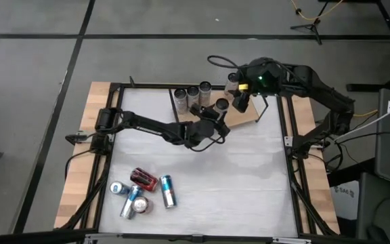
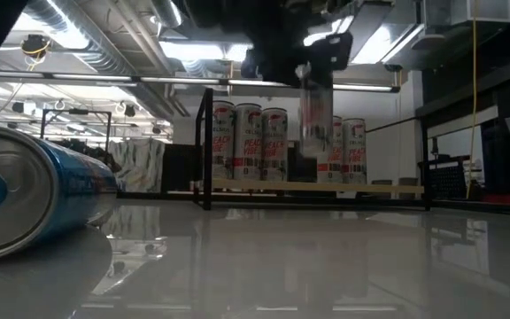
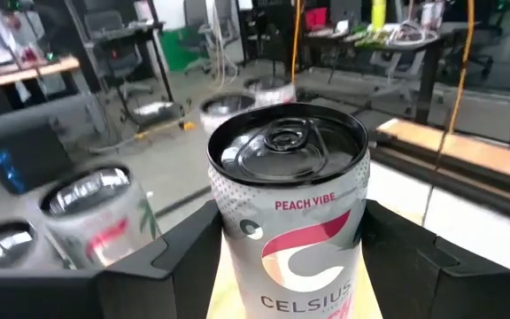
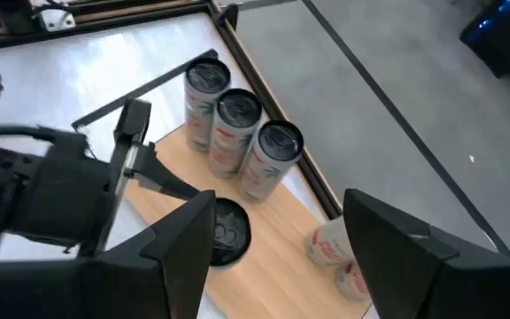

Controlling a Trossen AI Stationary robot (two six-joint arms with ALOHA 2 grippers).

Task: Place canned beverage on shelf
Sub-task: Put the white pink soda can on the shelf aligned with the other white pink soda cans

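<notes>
Left wrist view: my left claw (image 3: 286,266) clamps the can (image 3: 288,199) upright over the shelf (image 1: 244,116), ready to stand it; my right claw (image 4: 277,257) hovers wide.

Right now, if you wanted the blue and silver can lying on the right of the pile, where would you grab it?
Grab the blue and silver can around its middle, coming straight down. It lies on its side, so its round body faces up; the hand's fingers should close across it, not end to end.
</notes>
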